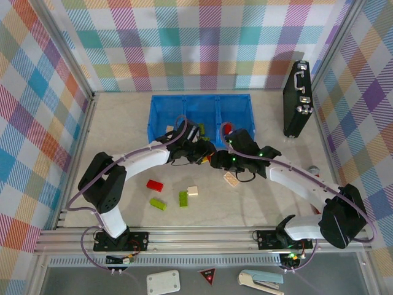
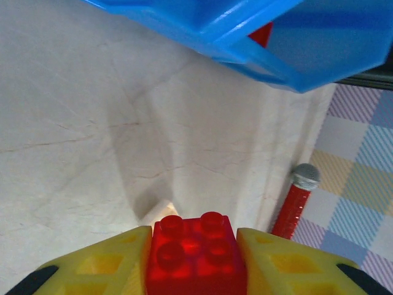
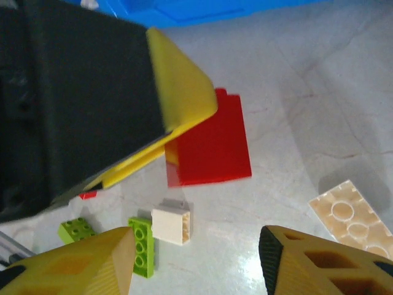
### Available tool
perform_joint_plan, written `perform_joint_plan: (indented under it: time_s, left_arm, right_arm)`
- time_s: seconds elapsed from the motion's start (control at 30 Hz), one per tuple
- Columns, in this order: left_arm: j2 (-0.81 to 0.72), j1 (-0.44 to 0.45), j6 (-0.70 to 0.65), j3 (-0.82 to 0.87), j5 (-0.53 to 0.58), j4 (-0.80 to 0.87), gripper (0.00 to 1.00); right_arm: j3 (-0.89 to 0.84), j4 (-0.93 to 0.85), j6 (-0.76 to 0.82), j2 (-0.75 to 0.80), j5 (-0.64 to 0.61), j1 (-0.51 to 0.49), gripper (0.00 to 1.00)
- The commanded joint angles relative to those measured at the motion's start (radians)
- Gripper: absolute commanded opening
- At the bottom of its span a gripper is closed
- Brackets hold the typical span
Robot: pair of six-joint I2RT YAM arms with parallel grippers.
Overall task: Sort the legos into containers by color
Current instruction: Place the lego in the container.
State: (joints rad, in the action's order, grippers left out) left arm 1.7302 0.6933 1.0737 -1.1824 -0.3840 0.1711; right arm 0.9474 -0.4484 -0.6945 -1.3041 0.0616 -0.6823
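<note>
Left gripper (image 2: 194, 241) clamped on red lego brick (image 2: 195, 265), near blue bin (image 2: 245, 31). Right gripper (image 3: 195, 243) jaws apart, empty; cream brick (image 3: 171, 224) on tabletop (image 3: 307, 92) below.

- The table (image 1: 123, 129) is viewed from high above and behind the arm bases, facing forward and down; its whole surface and the blue bin (image 1: 151, 120) are taken in from afar.
- The left wrist view is set low and close behind the left gripper (image 2: 193, 246) and is aimed along the tabletop toward a corner of the bin.
- The right wrist view is pointed down at the tabletop from close behind the right gripper (image 3: 196, 252).
- The green brick (image 3: 141, 246) and the cream brick (image 3: 172, 225) just beside it are shared with the top view.
</note>
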Motion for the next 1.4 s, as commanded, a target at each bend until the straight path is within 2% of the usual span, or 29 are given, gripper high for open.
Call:
perform_joint_plan:
  time_s: [0.0, 0.37, 0.67, 0.93, 1.03, 1.17, 1.37]
  left_arm:
    - [-0.041, 0.012, 0.051, -0.005, -0.059, -0.034, 0.39]
    - [-0.076, 0.012, 0.083, 0.024, -0.087, -0.076, 0.39]
    - [-0.102, 0.012, 0.09, 0.035, -0.085, -0.078, 0.39]
    - [-0.114, 0.012, 0.089, 0.048, -0.07, -0.072, 0.42]
    - [-0.123, 0.012, 0.088, 0.053, -0.065, -0.073, 0.43]
    - [-0.135, 0.008, 0.064, 0.048, -0.048, -0.041, 0.49]
    - [-0.187, -0.011, -0.028, 0.029, 0.026, 0.095, 0.58]
  right_arm:
    - [-0.019, 0.087, -0.027, 0.025, -0.054, 0.009, 0.58]
    - [-0.043, 0.201, -0.051, 0.001, -0.106, 0.026, 0.54]
    - [-0.074, 0.289, -0.079, -0.011, -0.07, 0.03, 0.49]
    - [-0.096, 0.316, -0.079, 0.005, -0.075, 0.032, 0.36]
    - [-0.096, 0.309, -0.074, 0.006, -0.075, 0.032, 0.35]
    - [-0.093, 0.293, -0.064, 0.006, -0.075, 0.033, 0.35]
    - [-0.063, 0.199, -0.013, 0.004, -0.123, 0.056, 0.36]
